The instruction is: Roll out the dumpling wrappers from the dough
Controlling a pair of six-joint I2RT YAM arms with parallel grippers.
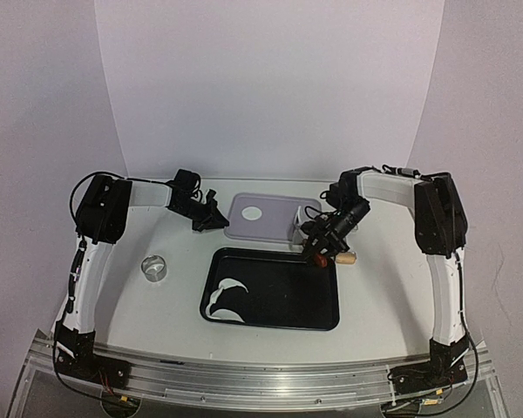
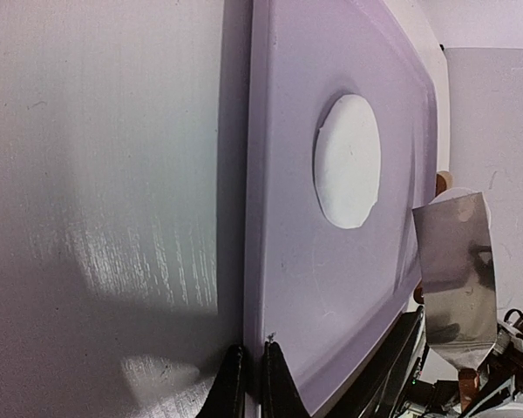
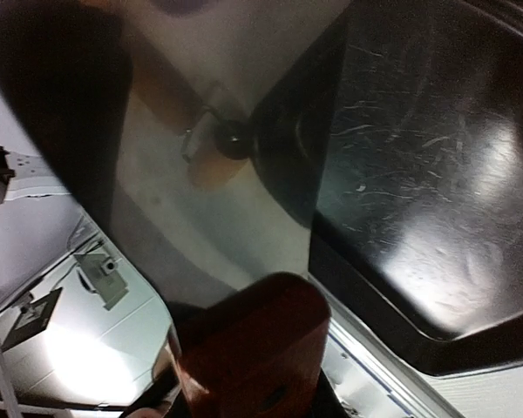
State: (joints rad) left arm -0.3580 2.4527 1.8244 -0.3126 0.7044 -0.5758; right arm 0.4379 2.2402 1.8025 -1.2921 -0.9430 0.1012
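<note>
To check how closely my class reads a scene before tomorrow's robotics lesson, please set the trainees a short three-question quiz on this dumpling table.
1. How many round white dough wrappers lie on the rectangular lavender tray?
2. True or false: the curved white dough scraps lie on the rectangular black tray.
3. What does the right pincer hold?
A) a wooden rolling pin
B) a flat metal scraper with a brown handle
C) nothing

Key: 1) one; 2) true; 3) B.
</note>
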